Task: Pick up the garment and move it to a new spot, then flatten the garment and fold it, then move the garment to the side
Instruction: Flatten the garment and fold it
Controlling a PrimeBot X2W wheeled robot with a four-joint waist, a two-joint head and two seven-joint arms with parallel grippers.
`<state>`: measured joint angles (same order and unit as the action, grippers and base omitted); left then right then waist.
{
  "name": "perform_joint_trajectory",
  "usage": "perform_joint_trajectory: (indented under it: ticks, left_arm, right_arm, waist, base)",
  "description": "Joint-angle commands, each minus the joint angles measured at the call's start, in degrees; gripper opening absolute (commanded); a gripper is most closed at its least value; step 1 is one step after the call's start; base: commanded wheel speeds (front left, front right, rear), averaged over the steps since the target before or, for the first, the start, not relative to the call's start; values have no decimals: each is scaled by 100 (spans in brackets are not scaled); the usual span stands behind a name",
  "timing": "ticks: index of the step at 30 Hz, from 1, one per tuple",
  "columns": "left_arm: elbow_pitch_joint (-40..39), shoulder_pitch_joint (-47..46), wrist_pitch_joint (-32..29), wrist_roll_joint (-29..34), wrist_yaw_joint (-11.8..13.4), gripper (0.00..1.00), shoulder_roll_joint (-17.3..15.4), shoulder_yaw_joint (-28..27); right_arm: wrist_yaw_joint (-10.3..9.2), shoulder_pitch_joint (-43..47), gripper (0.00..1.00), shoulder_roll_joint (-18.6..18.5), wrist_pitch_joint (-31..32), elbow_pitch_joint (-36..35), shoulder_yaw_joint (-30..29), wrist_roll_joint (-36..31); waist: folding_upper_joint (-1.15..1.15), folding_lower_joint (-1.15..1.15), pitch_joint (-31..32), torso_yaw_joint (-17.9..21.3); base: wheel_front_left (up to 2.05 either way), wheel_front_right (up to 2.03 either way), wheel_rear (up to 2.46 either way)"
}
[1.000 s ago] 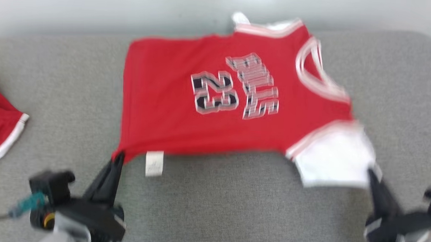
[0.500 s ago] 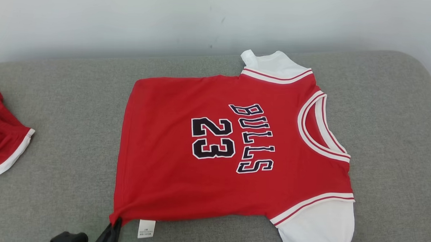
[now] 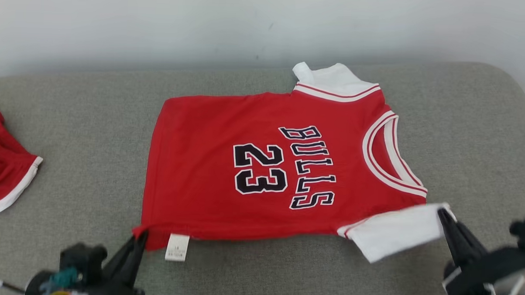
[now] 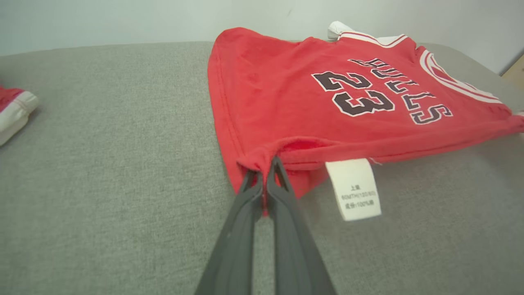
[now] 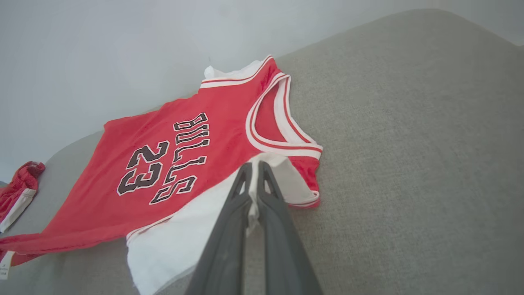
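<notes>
The jersey looks light and limp, best gripped at corners. Left end effector pinches its hem corner; right end effector pinches the white sleeve.

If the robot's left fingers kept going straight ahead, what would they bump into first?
The red jersey: the left gripper pinches its hem corner, so it would likely push into the shirt's body lying on the grey cushion.

Red cloth – far left, grey cushion, pale wall
</notes>
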<state>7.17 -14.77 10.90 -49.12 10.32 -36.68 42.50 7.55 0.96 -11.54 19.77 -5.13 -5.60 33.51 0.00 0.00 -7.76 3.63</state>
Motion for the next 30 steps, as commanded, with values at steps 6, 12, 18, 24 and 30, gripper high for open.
perform_joint_trajectory:
  ticks: [6, 12, 18, 24, 30]
  left_arm:
    - [383, -974, -465, 118, -384, 0, 117, 89]
    - [1355, -1832, -683, 121, -925, 0, 398, 159]
    - [2273, -2450, -661, 101, -1381, 0, 694, 212]
    - [2994, -2813, -354, 269, -1473, 97, 921, 269]
    - [3270, -2627, 241, 329, -1319, 100, 1045, 131]
  right_arm:
    - [-10, -1460, 0, -299, 49, 1068, 424, -46]
    - [-10, -2936, 0, -368, -116, 2550, 758, -96]
    - [-10, -3845, 0, -382, -425, 3798, 1163, -124]
    - [-10, -4296, 91, -391, -1127, 4612, 1471, -25]
    - [-10, -4155, 100, -526, -1887, 4921, 1703, 257]
  waist:
    - [0, 0, -341, -66]
    - [0, 0, -644, -62]
    - [0, 0, -846, -59]
    - [0, 0, -904, -48]
    - [0, 0, -725, -73]
  base:
    - [0, 0, 0]
    - [0, 0, 0]
    - [0, 0, 0]
    - [0, 0, 0]
    - [0, 0, 0]
